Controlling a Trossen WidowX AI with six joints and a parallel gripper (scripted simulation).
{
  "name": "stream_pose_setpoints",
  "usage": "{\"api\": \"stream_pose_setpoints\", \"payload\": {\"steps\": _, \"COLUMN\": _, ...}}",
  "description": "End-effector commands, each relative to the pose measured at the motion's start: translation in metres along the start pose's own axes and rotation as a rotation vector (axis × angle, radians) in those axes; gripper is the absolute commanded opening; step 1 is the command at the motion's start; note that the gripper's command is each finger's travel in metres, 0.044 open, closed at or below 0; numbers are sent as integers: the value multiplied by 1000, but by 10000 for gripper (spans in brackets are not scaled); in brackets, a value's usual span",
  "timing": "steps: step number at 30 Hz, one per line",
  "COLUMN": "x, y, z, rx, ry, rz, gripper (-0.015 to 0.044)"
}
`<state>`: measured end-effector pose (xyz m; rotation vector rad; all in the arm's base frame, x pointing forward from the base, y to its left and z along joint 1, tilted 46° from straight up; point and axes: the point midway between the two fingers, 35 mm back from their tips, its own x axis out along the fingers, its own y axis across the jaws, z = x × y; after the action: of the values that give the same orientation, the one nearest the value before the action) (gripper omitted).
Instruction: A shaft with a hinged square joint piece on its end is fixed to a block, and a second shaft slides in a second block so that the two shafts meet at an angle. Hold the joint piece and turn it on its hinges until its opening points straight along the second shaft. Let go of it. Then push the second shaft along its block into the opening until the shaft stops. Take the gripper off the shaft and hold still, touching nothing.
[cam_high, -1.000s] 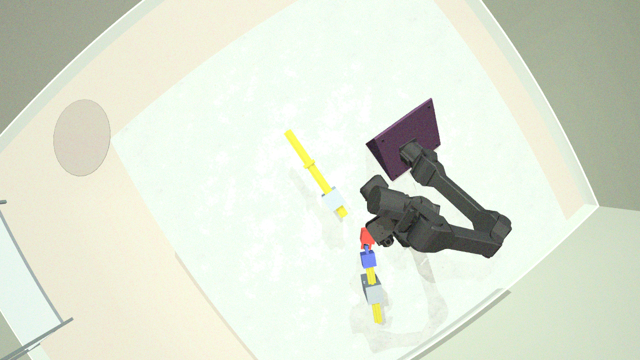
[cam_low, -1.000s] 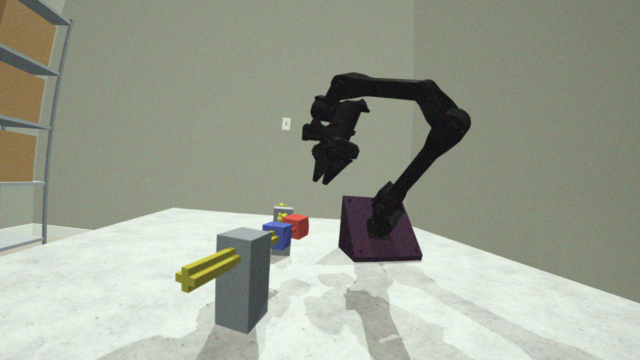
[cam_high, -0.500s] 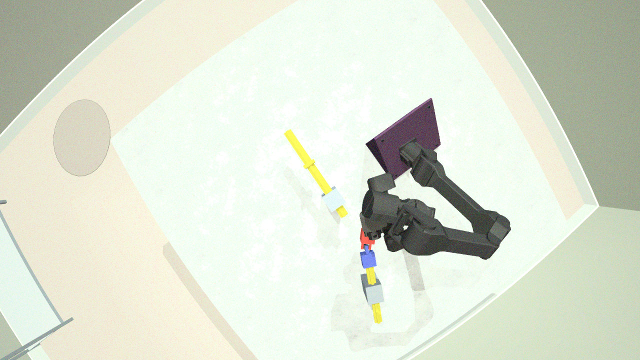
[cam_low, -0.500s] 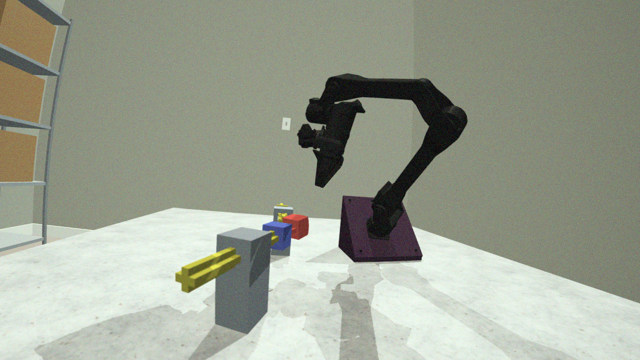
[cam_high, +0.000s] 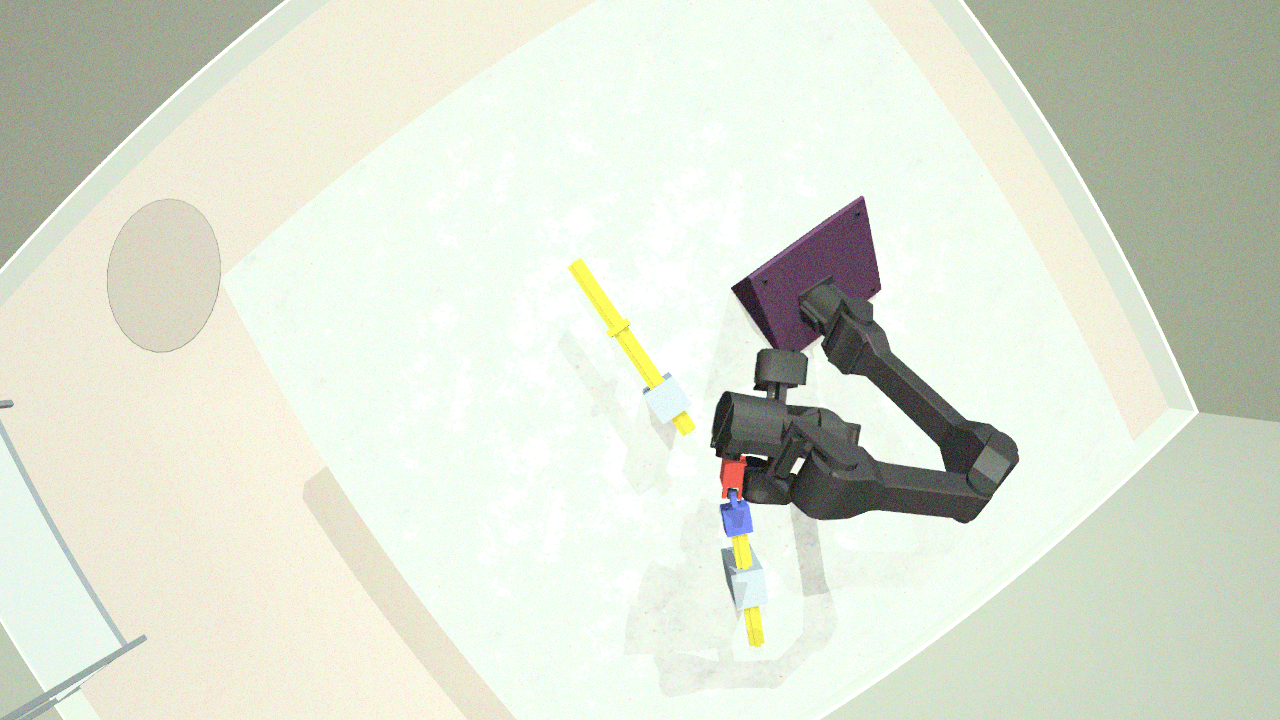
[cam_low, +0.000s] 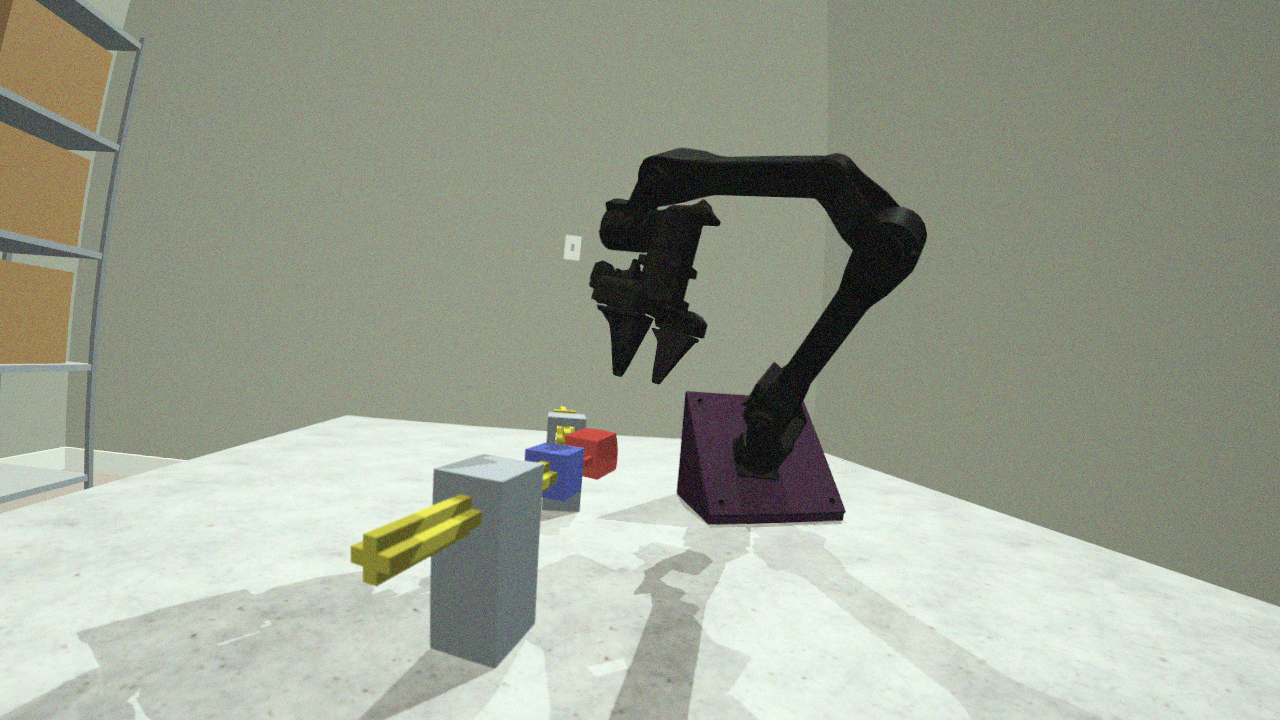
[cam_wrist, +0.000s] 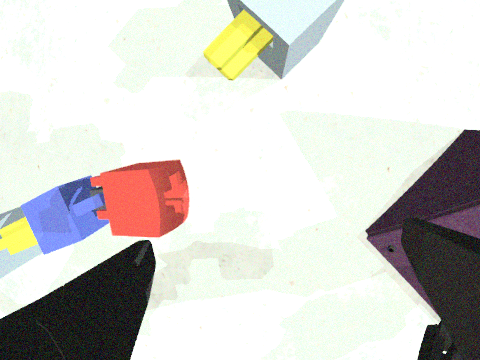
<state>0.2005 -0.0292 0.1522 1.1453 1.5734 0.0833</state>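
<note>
The red joint piece (cam_high: 733, 477) (cam_low: 597, 454) (cam_wrist: 135, 200) is hinged to the blue piece (cam_high: 736, 519) (cam_low: 553, 474) (cam_wrist: 50, 225) on the yellow first shaft (cam_high: 755, 626) (cam_low: 411, 541), fixed in a grey block (cam_high: 750, 588) (cam_low: 483, 573). In the wrist view its cross-shaped opening faces right, at an angle to the yellow second shaft (cam_high: 637, 356) (cam_wrist: 232, 47). That shaft runs through the other grey block (cam_high: 666, 399) (cam_wrist: 300, 20), its near end apart from the red piece. My gripper (cam_low: 638, 377) (cam_wrist: 280, 243) is open and empty, above the red piece; its fingertips are hidden in the top view.
The purple arm base (cam_high: 819, 268) (cam_low: 760, 492) stands on the white table behind the gripper. A yellow collar (cam_high: 618, 328) sits on the second shaft beyond its block. A shelf (cam_low: 53, 241) with orange boxes stands beyond the table.
</note>
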Motion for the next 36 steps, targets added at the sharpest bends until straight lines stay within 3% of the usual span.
{"api": "stream_pose_setpoints", "payload": {"steps": 1, "x": 1, "y": 1, "z": 0, "rx": 92, "ry": 9, "rz": -20, "gripper": 440}}
{"api": "stream_pose_setpoints", "payload": {"steps": 36, "x": 18, "y": 5, "z": 2, "rx": 1050, "ry": 7, "rz": -196, "gripper": 440}}
